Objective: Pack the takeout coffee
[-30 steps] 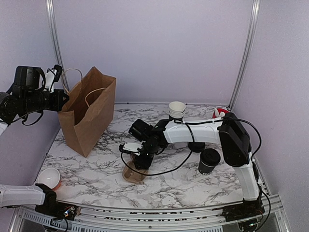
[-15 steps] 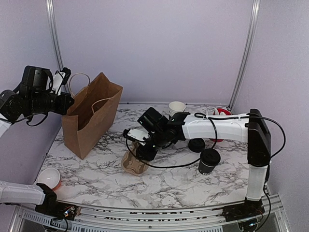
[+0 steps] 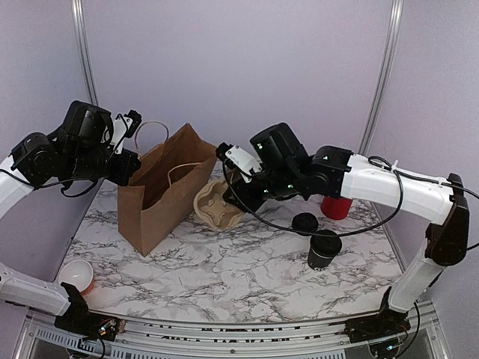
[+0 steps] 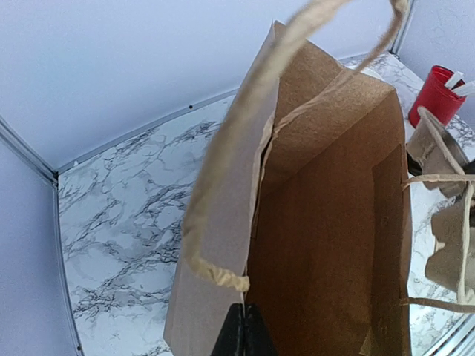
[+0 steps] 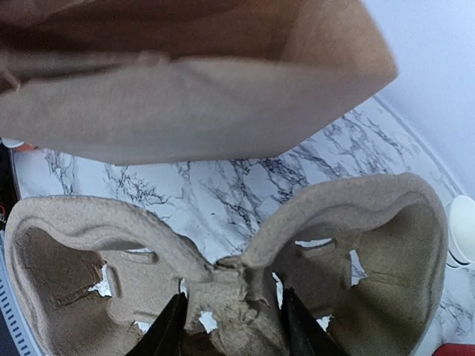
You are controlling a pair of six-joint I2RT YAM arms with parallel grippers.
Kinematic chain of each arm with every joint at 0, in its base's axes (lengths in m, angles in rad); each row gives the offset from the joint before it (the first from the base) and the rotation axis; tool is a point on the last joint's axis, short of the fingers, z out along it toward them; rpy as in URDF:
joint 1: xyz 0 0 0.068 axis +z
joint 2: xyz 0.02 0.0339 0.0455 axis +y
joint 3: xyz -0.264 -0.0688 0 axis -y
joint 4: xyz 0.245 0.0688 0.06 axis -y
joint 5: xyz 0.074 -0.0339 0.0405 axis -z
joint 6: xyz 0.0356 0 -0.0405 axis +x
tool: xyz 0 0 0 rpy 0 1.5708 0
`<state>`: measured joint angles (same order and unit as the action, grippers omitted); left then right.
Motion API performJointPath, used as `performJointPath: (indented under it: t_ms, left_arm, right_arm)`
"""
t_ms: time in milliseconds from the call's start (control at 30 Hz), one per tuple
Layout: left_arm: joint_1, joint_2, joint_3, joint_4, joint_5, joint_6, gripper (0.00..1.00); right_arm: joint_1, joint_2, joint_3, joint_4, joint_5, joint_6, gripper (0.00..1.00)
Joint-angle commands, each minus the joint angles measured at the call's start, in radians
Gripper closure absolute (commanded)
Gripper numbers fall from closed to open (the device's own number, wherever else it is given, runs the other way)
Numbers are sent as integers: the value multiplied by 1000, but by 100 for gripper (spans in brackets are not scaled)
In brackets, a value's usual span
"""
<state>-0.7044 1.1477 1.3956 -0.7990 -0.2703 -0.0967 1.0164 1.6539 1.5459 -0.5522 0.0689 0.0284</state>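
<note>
The takeout coffee [image 3: 323,249], a small black cup with a black lid, stands on the marble table at the right, with neither gripper near it. My left gripper [image 3: 129,161] [image 4: 245,330] is shut on the near rim of the brown paper bag [image 3: 168,196] [image 4: 326,222]. It holds the bag's mouth open and tilted. My right gripper [image 3: 238,187] [image 5: 230,326] is shut on the middle ridge of a pulp cup carrier [image 3: 217,206] [image 5: 356,230]. The carrier hangs above the table just right of the bag [image 5: 185,104].
A loose black lid [image 3: 304,223] lies beside a red cup [image 3: 336,207] [image 4: 434,93] behind the coffee. A white-lined cup [image 3: 75,274] sits at the table's near left corner. Another white cup rim [image 5: 462,230] shows at the right wrist view's edge.
My right gripper has lifted the cup carrier off the table and carried it back toward the bag's mouth. The left arm has moved the bag to the right and turned it.
</note>
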Motion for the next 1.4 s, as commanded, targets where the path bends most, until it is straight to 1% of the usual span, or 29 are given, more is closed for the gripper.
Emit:
performJointPath:
  t_ms: [0, 167, 300, 400, 500, 700, 767, 833, 967, 1033, 1233, 1367]
  left_arm:
    - [-78, 25, 42, 1, -72, -48, 100]
    - [-178, 69, 48, 3, -158, -74, 100]
    - [-237, 104, 60, 7, -191, -93, 100]
    - [-286, 132, 75, 10, -228, -101, 100]
    - [-311, 155, 88, 12, -245, -111, 100]
    - [-326, 158, 113, 15, -258, -120, 100]
    - [-327, 156, 115, 15, -253, -125, 100]
    - [-328, 155, 115, 17, -249, -131, 100]
    - [-331, 142, 106, 29, -236, -132, 100]
    - [-331, 135, 105, 37, -235, -132, 100]
    - [-331, 105, 104, 50, -245, -128, 100]
    - [-331, 77, 107, 60, -287, -108, 100]
  right_arm:
    - [-23, -109, 5, -34, 115, 54, 60]
    - [-28, -185, 39, -57, 173, 62, 58]
    - [-29, -206, 78, -38, 166, 68, 58]
    - [-28, -197, 118, -8, 123, 69, 58]
    - [-29, -171, 173, 7, 61, 71, 57]
    - [-28, -138, 217, 82, -96, 111, 57]
    - [-26, -132, 200, 118, -165, 139, 57]
    - [-23, -139, 149, 175, -240, 169, 57]
    - [-19, -172, 11, 363, -374, 205, 56]
    - [-19, -170, -32, 420, -425, 217, 56]
    - [-20, -158, -126, 466, -496, 256, 56]
    - [-21, -155, -186, 458, -529, 278, 56]
